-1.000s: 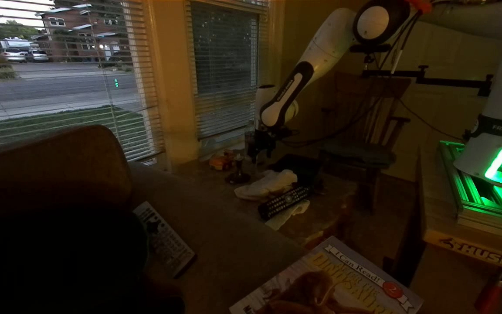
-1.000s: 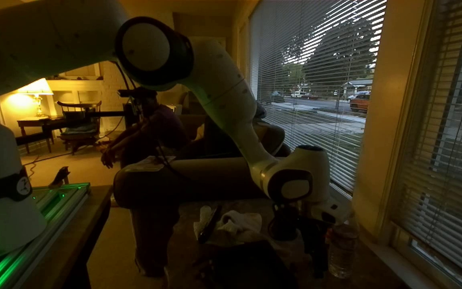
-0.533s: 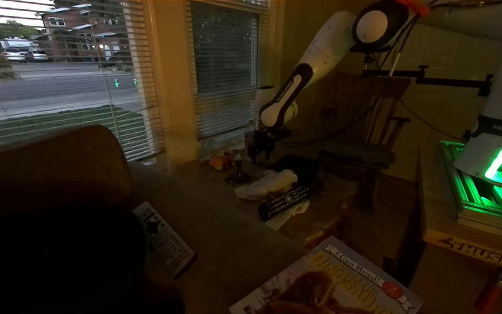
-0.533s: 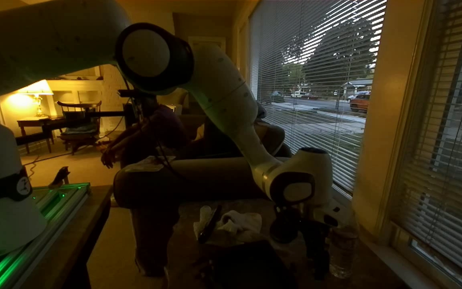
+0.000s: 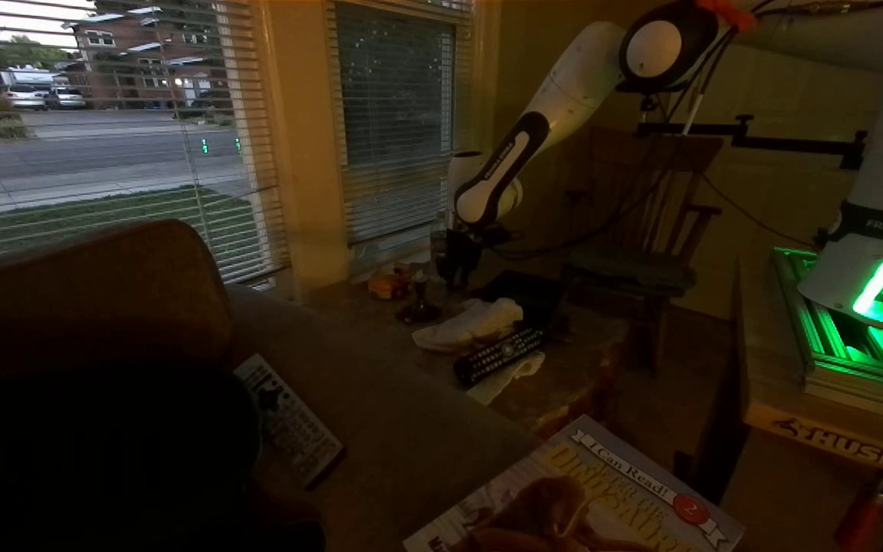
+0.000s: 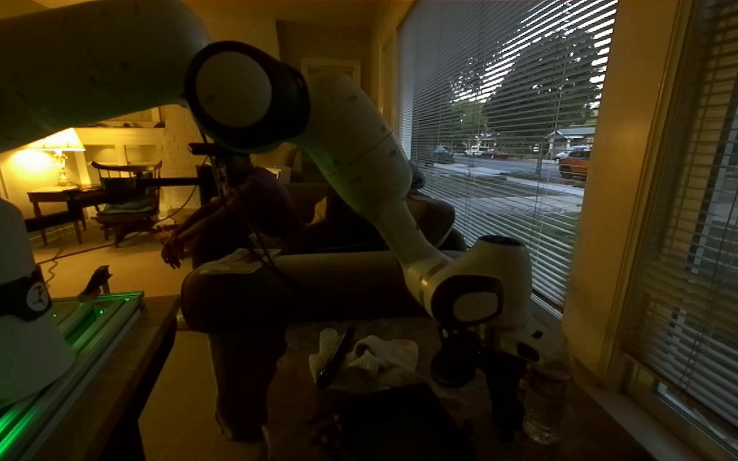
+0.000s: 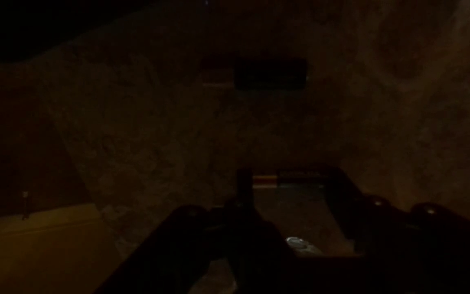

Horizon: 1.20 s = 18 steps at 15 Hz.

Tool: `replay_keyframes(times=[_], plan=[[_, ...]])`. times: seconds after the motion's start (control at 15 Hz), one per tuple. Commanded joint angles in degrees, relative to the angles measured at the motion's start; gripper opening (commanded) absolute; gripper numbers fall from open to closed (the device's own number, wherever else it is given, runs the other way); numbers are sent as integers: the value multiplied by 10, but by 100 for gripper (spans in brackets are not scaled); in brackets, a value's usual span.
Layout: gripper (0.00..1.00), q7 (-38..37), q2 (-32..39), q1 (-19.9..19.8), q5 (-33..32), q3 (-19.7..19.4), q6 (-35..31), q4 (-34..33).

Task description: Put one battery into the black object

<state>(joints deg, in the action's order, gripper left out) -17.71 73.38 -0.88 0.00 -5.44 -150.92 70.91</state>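
One battery [image 7: 288, 179] spans my gripper [image 7: 290, 179] tip to tip beside the black tray [image 6: 398, 422]; I judge it grasped by its ends. Second battery [image 7: 255, 74] lies loose outside the tray. Pick looks done; carry and release into the tray remain.

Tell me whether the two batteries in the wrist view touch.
Apart. In the wrist view, tabletop shows plainly between the upper battery and the lower battery.

In an exterior view, "I Can Read!", "2" and "After the Dinosaur…" are read on the book [image 5: 576, 494], bottom; "HUSKY" on the bench [image 5: 765, 372], lower right; "FRANKA" on the arm [image 5: 654, 47], upper centre and right.
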Motion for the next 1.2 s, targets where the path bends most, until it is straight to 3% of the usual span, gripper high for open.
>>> replay_keyframes(times=[0.0, 0.2, 0.67, 1.13], plan=[[24, 7, 18, -5, 22, 7, 13, -30], [24, -5, 0, 9, 16, -6, 20, -12], [24, -70, -140, 65, 7, -43, 83, 134], [24, -49, -272, 57, 1, -32, 203, 275]])
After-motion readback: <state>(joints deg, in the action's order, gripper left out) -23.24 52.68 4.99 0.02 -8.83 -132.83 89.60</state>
